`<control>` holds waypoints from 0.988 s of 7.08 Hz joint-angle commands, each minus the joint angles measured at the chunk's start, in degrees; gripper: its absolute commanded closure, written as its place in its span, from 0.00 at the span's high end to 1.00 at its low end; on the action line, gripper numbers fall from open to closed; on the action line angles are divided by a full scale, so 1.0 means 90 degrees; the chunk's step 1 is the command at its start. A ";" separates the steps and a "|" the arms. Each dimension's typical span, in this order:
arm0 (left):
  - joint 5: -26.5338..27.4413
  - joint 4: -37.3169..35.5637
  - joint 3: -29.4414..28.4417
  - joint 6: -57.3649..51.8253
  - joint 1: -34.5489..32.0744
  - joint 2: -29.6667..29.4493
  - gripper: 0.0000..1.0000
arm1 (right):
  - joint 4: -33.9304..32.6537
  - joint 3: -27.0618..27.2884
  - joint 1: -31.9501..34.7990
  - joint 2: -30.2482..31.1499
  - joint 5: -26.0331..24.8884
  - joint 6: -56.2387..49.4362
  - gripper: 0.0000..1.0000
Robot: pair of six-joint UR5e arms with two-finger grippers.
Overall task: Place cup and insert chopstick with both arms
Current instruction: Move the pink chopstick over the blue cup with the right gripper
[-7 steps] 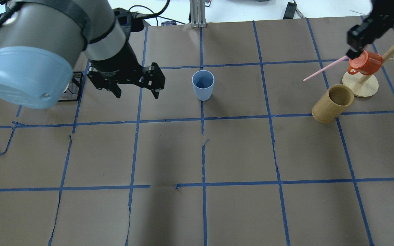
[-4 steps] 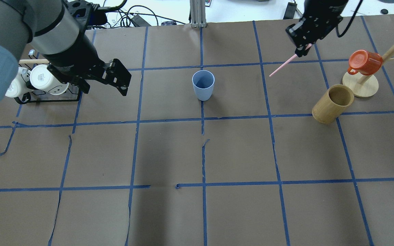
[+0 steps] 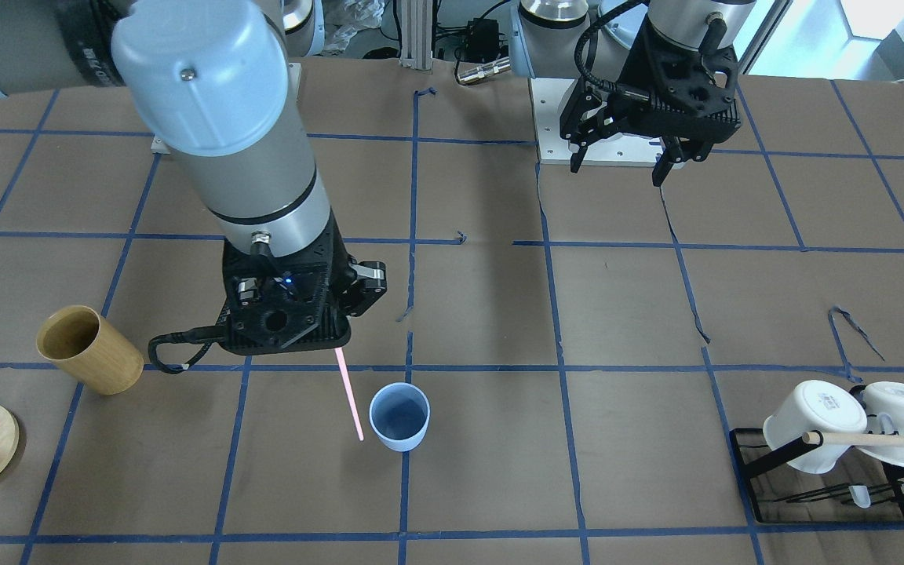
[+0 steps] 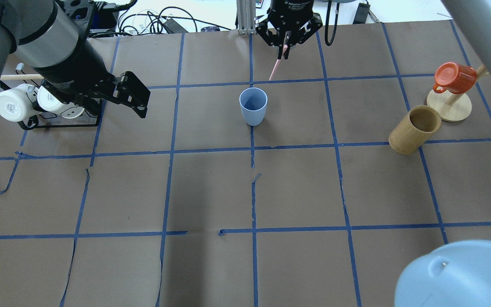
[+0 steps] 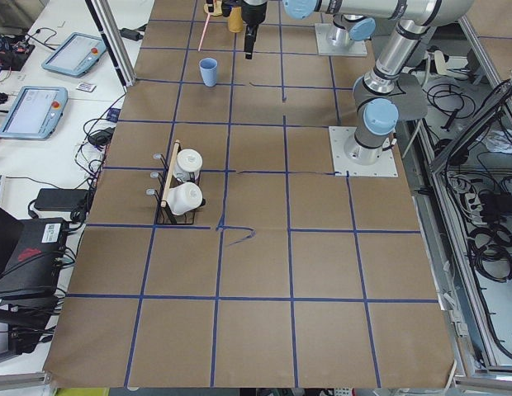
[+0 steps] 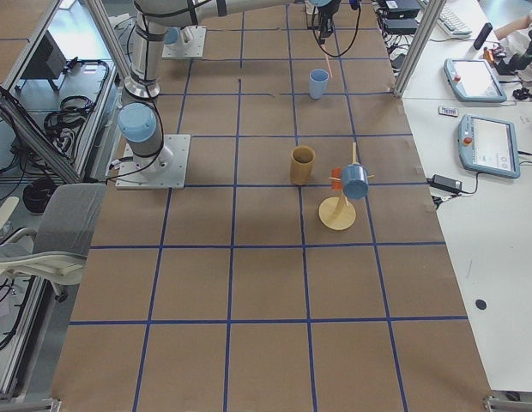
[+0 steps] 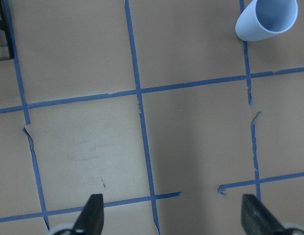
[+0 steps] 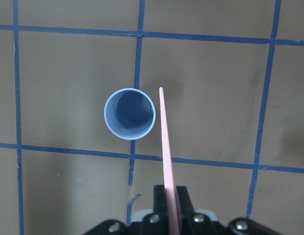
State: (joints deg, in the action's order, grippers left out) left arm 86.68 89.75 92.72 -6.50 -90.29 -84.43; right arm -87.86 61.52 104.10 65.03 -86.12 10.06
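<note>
The pale blue cup (image 4: 253,105) stands upright and empty on the brown mat at the middle back; it also shows in the front view (image 3: 399,416) and both wrist views (image 7: 267,18) (image 8: 129,113). My right gripper (image 4: 285,46) hangs just behind the cup and is shut on the thin pink chopstick (image 4: 276,66). The stick (image 8: 164,142) (image 3: 350,400) points down, with its tip beside the cup's rim, outside the cup. My left gripper (image 4: 145,103) is open and empty, well left of the cup, near the mug rack (image 3: 617,173).
A tan wooden cup (image 4: 414,129) stands at the right, next to a wooden mug stand (image 4: 449,106) with an orange mug (image 4: 454,77). A black rack (image 4: 58,123) with two white mugs (image 4: 13,104) and a wooden rod (image 3: 876,441) is at the left.
My right gripper has carried the chopstick left, from the mug stand to just behind the blue cup, and turned it more upright. My left gripper has drawn back left towards the rack.
</note>
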 commanded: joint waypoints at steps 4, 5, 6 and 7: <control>0.0008 -0.0002 0.0000 0.0000 -0.0007 0.0006 1.00 | -0.0236 0.0458 0.0581 -0.0165 -0.0138 0.0542 0.00; -0.0002 -0.0002 0.0000 0.0000 0.0003 -0.0004 1.00 | -0.0537 0.0663 0.0581 -0.0213 -0.0147 0.0542 0.00; -0.0002 -0.0002 0.0000 0.0000 -0.0007 0.0006 1.00 | -0.0985 0.0907 0.0581 -0.0223 -0.0147 0.0533 0.12; -0.0002 -0.0002 0.0000 0.0000 -0.0007 -0.0004 1.00 | -0.1154 0.1015 0.0581 -0.0204 -0.0157 0.0542 0.32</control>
State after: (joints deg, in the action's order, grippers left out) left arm 86.67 89.74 92.72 -6.50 -90.33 -84.41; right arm -95.46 68.94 109.33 63.13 -87.46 14.89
